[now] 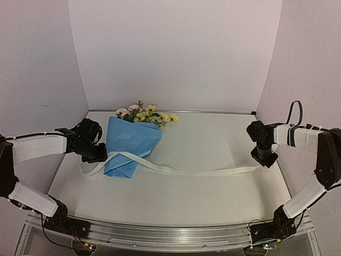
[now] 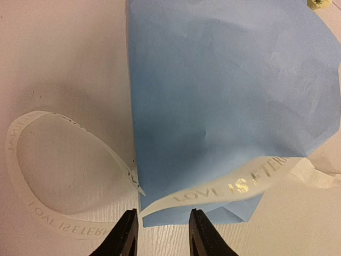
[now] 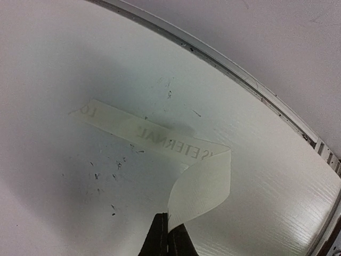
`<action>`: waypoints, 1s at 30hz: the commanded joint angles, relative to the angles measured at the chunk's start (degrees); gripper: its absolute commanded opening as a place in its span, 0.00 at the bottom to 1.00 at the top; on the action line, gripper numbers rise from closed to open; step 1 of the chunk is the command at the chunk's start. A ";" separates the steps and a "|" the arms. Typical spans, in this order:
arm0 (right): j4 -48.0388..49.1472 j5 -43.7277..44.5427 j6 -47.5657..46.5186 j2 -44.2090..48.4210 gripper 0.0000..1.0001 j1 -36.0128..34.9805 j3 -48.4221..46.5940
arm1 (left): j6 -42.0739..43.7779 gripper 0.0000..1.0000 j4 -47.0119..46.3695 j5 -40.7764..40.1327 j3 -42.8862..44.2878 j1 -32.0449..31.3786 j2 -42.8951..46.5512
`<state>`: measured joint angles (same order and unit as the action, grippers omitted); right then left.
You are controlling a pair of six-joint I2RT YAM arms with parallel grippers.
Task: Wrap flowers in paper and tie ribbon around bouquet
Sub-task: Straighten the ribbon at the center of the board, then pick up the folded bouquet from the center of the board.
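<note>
Ribbon crosses bouquet; right gripper pinches its end, left gripper slightly parted, gripping nothing

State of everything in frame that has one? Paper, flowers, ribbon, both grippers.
paper: rolled into a cone, lying on its side
flowers: inside the cone, blossoms out the wide end
ribbon: untied, draped across the cone's narrow end
left gripper: open, ribbon just ahead
right gripper: shut on ribbon end

- The ribbon lies stretched across the tabletop from left to right, barring low passes.
- The bouquet blocks the left side.
- Open surface lies behind the ribbon, right of the bouquet.
</note>
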<state>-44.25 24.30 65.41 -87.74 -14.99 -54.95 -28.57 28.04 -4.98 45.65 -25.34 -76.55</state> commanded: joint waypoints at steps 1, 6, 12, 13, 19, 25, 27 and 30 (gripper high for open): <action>-0.29 -0.41 1.82 1.47 0.03 0.91 1.50 | -2.99 0.45 -0.02 -1.64 -0.86 0.03 3.42; -0.31 -0.84 0.07 4.28 0.37 1.28 1.79 | -5.07 0.66 -1.00 -0.04 2.12 0.27 6.32; 0.91 -3.87 -6.79 7.66 0.92 1.28 -0.63 | -7.07 0.70 -5.79 2.94 4.23 5.47 4.74; 1.60 -5.50 -8.06 7.98 0.96 1.23 -1.18 | -7.21 0.70 -6.58 3.81 4.80 6.74 3.67; 14.17 -23.54 -18.49 3.63 0.98 -4.73 -5.72 | -6.72 0.73 -13.50 11.37 9.89 14.66 -6.88; 24.28 -34.37 -21.12 -7.35 0.98 -14.85 -16.45 | -6.95 0.76 -17.86 19.18 15.14 19.83 -17.88; 28.30 -38.20 -20.00 -11.41 0.98 -16.73 -19.22 | -6.54 0.76 -17.92 19.52 16.32 20.02 -19.94; 33.82 -42.76 -18.42 -17.90 0.98 -19.24 -23.88 | -6.38 0.76 -17.54 20.07 17.88 20.26 -22.60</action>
<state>-20.73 -9.04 46.59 -99.53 -31.94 -73.12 -35.03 12.91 11.69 59.42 -5.27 -97.01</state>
